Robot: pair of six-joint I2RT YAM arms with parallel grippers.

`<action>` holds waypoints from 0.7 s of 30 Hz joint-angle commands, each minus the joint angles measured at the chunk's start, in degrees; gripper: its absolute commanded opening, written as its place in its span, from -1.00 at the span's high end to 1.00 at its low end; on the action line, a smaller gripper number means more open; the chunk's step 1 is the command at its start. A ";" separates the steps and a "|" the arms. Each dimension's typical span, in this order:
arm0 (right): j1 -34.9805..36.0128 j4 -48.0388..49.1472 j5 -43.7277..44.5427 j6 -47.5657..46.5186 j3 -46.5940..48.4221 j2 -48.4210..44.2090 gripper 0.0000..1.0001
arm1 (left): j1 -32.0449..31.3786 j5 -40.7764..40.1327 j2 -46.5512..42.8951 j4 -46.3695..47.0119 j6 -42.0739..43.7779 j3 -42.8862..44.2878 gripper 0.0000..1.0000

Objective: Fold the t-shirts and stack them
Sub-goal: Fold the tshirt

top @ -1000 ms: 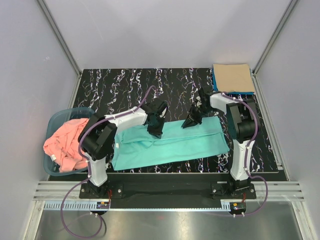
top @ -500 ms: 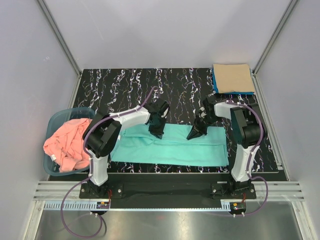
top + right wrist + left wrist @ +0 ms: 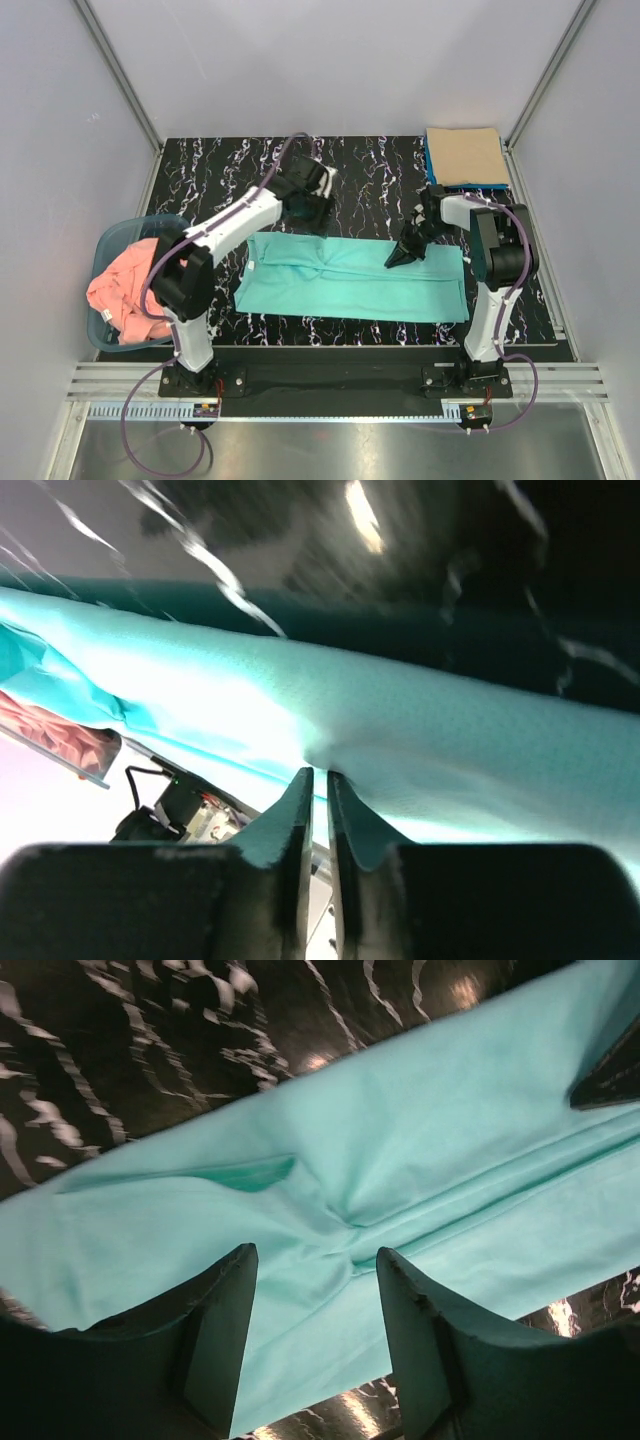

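Note:
The turquoise-green t-shirt [image 3: 350, 285] lies on the black marbled table as a long folded strip, also filling the left wrist view [image 3: 400, 1150]. My left gripper [image 3: 310, 205] is open and empty, above the shirt's far left edge; its fingers [image 3: 215, 1340] frame a crease in the cloth. My right gripper [image 3: 397, 260] is shut with its tips down on the shirt, inside its far edge. A folded tan-beige shirt [image 3: 463, 155] lies on a blue shirt [image 3: 431, 168] at the back right. The salmon pink shirt [image 3: 130, 290] is crumpled in the basket.
The blue-grey plastic basket [image 3: 110, 235] stands at the table's left edge beside the left arm. Grey walls and metal frame posts enclose the table on three sides. The folded stack sits at the far right corner.
My left gripper has let go of the turquoise shirt and moved up and away toward the far side. The right gripper has drawn the cloth slightly rightward; the shirt lies flatter.

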 commanded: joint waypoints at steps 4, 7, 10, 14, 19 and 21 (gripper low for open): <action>1.38 -0.91 1.77 -3.29 7.89 -0.21 0.40 | 12.90 6.36 -4.85 -0.82 3.71 -3.00 -0.12; 4.90 -0.03 -0.42 -2.85 12.45 -0.74 0.21 | 17.30 8.48 -5.73 1.81 4.16 -6.16 -0.15; 9.72 1.81 -2.09 -1.36 17.46 0.83 -0.02 | 20.21 10.85 -5.56 4.37 2.50 -8.10 -0.16; 13.51 3.05 -3.42 0.57 25.97 5.40 -0.18 | 21.26 12.70 -4.33 8.31 1.26 -9.16 -0.18; 16.76 2.79 -4.21 2.95 32.40 11.72 -0.15 | 21.27 12.98 -1.26 11.67 1.17 -9.61 -0.14; 17.73 2.78 -3.95 3.39 33.55 13.40 -0.09 | 21.27 11.75 0.15 11.58 1.34 -9.60 -0.11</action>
